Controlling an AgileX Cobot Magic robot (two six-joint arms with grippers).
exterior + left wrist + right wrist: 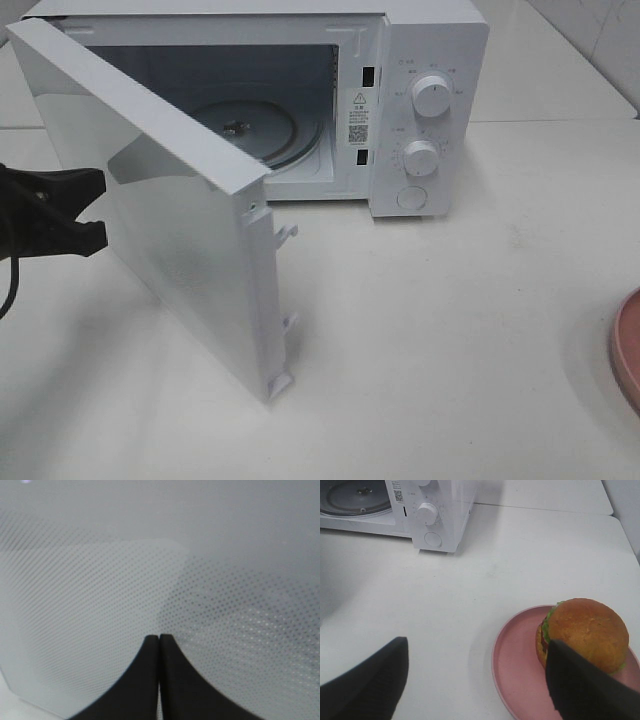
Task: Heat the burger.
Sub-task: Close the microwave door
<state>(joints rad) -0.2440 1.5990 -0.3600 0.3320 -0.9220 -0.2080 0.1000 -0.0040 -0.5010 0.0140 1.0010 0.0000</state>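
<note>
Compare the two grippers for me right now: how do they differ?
The left gripper has its jaws pressed together and empty, while the right gripper has its jaws wide apart. The left gripper sits close against the open microwave door; the right gripper hovers over the table, beside the burger on the pink plate. Neither holds anything, and both have black fingers.

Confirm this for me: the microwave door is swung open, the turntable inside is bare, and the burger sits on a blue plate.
One detail is wrong: the plate is pink, not blue, as the right wrist view shows. The rest stands: the microwave door is swung open, the turntable inside is bare, and the burger sits on the plate.
</note>
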